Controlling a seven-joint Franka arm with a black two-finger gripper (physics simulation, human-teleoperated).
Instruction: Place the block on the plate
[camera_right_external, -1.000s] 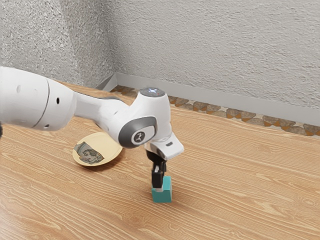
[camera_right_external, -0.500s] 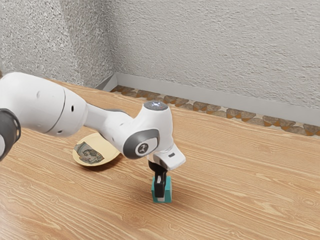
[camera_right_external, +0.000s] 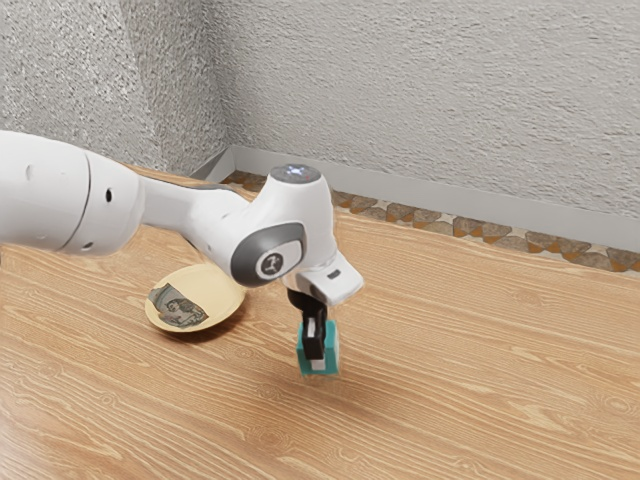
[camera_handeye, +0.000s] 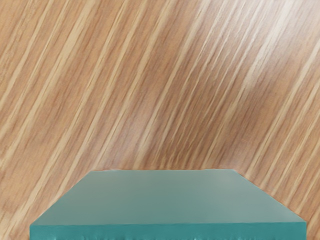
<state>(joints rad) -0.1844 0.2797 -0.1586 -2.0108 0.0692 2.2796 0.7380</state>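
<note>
Block (camera_handeye: 160, 200) has been lifted off the tabletop (camera_right_external: 470, 370), pinched in the end effector (camera_right_external: 315, 355); likely light, stiff, hard to damage, best gripped mid-height across opposite flat sides.

Across the surface (camera_right_external: 480, 400) from my remote station, the block (camera_right_external: 331, 340) sits in the gripper (camera_right_external: 314, 352), just above the wood, at the end of the arm (camera_right_external: 70, 200) I operate. The plate (camera_right_external: 207, 290) rests on the surface, toward the exterior view's left from the block and farther from that camera, a stretch of bare wood between the two. My arm enters from the exterior view's left, crossing beyond the plate. Behind the surface runs a strip of floor (camera_right_external: 400, 214), then the baseboard (camera_right_external: 400, 193) at the foot of the wall (camera_right_external: 430, 90).
</note>
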